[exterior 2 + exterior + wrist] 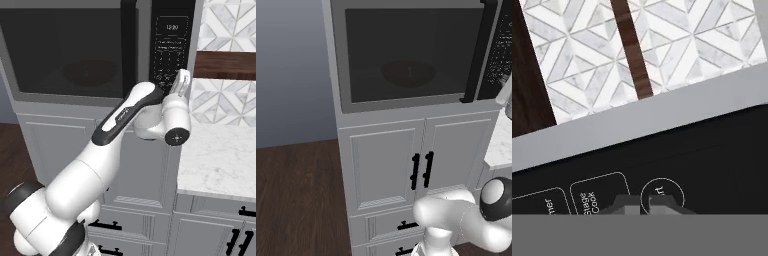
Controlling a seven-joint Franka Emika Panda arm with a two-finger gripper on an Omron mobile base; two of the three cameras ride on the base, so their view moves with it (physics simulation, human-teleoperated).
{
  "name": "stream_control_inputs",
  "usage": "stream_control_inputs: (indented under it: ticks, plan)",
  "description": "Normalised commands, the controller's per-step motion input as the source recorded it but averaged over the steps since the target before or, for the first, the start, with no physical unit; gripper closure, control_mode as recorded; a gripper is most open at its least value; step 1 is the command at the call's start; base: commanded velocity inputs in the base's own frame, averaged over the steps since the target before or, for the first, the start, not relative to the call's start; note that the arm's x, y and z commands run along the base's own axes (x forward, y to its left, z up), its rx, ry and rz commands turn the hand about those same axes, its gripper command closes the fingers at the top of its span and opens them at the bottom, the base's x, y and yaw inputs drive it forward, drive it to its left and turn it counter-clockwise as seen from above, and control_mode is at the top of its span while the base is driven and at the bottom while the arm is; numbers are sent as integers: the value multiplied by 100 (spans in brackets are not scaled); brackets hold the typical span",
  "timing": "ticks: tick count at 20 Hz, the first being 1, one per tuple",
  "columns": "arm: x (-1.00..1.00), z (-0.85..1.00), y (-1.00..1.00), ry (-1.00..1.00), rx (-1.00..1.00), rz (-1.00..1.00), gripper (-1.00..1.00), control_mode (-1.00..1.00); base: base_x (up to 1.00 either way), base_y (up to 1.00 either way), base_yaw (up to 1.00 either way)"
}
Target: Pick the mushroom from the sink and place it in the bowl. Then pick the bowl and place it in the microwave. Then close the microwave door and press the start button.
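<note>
- Pressing up near the black control panel (172, 47) on the right side of the microwave (336, 75), the gripper (181, 82) points at the lower rows of buttons, its jaws pressed together with nothing between them.
- In the hand view the two dark fingertips (626, 205) sit side by side, right at the foot of a round button (662, 196) (its label is cut off and too blurred to read), with a square button marked "Stage Cook" (598, 197) just to the left of it.
- The microwave door (411, 50) is closed, its long black bar handle (480, 50) running upright along the right edge of the tinted window.
- Behind the dark glass the bowl (408, 73) shows as a dim reddish-brown round shape resting on the oven floor, near the middle.
- Whether the mushroom lies in that bowl cannot be told through the tinted window.
- Below the microwave stand two grey cupboard doors (388, 167) with paired black handles (421, 171) at their meeting edges, and drawers beneath them.
- To the right, a white marble worktop (220, 155) runs along under a wall of white patterned tiles (227, 25), crossed by a dark wooden shelf (225, 66).
- The white arm (117, 130) reaches up from the base, across the cupboard fronts, to the panel.
</note>
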Motion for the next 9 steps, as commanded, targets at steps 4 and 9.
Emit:
stream_control_inputs:
  ticks: [4, 9]
  plan:
    - [-15, -1, 0, -13, 9, 0, 100, -100, 0, 0, 0]
    - [-95, 0, 0, -12, 11, 0, 100, -100, 0, 0, 0]
